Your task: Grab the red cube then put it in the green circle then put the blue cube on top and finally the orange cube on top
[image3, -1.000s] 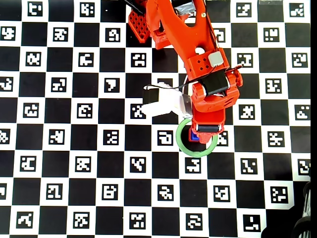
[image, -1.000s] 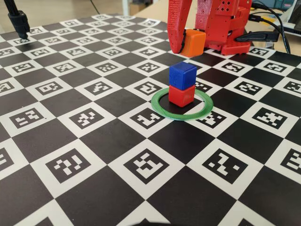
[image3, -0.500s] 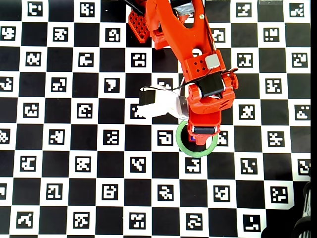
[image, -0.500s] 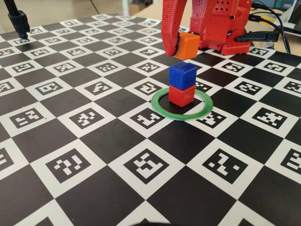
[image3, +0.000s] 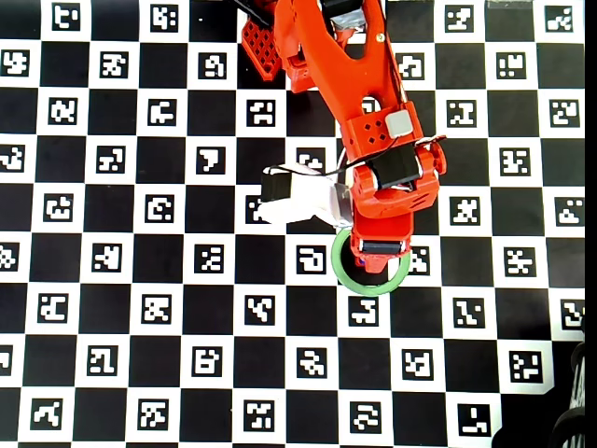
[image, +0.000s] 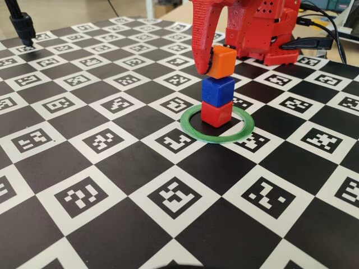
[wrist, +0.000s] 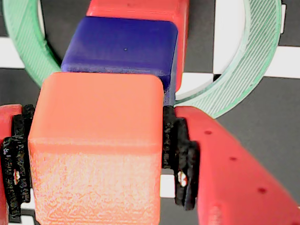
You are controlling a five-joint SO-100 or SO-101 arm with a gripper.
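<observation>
The red cube [image: 216, 114] sits inside the green circle [image: 216, 139] with the blue cube [image: 217, 89] stacked on it. My gripper [image: 213, 66] is shut on the orange cube [image: 220, 61], held just over the blue cube's top and slightly tilted; whether they touch I cannot tell. In the wrist view the orange cube [wrist: 96, 140] fills the space between the black pads [wrist: 180, 154], with the blue cube [wrist: 122, 44], a strip of the red cube [wrist: 140, 7] and the green circle [wrist: 253, 61] beyond it. In the overhead view my gripper [image3: 378, 257] hides the cubes; the green circle [image3: 373, 290] shows around it.
The arm's red base [image: 263, 33] stands behind the stack with cables [image: 325, 33] to its right. A black stand post [image: 22, 25] is at the far left corner. The table is a black-and-white marker checkerboard [image: 168, 196]. A white camera [image3: 303, 198] juts from the wrist.
The gripper has carried the orange cube from behind and to the right of the stack forward and down, until it is just over the blue cube. The stack has not moved.
</observation>
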